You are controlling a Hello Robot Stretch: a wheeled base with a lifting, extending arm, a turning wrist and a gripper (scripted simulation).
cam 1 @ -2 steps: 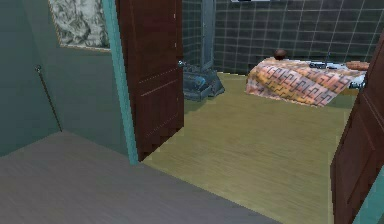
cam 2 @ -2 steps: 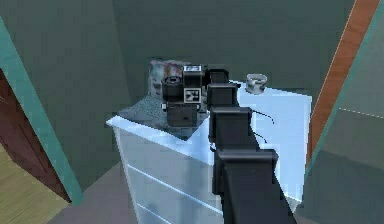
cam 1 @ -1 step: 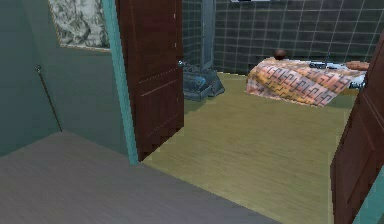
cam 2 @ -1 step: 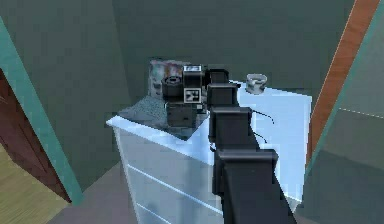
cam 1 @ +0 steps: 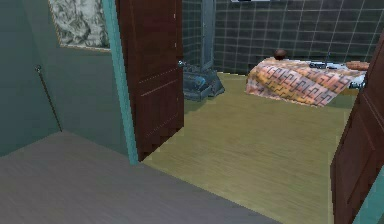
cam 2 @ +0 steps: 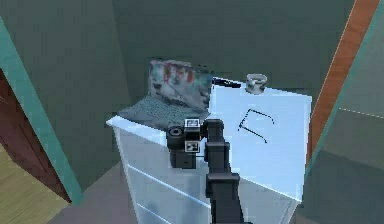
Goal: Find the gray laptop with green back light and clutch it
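A grey laptop (cam 2: 152,107) lies on the white dresser (cam 2: 150,180) in the arm side view, lid raised, with a colourful picture on its screen (cam 2: 180,78). Its keyboard looks grey-green. The dark arm (cam 2: 222,190) rises from the bottom edge and ends at two white marker squares. The gripper (cam 2: 183,150) sits as a dark body at the dresser's front edge, just below the laptop. Its far end is hard to make out against the dresser, so I cannot tell whether it holds anything.
On the dresser's right part lie dark glasses (cam 2: 255,122), a pen (cam 2: 225,82) and a small cup (cam 2: 257,82). In the forward view a brown door (cam 1: 150,70) leads into a room with a patterned bed (cam 1: 300,80); another door (cam 1: 360,150) stands at the right.
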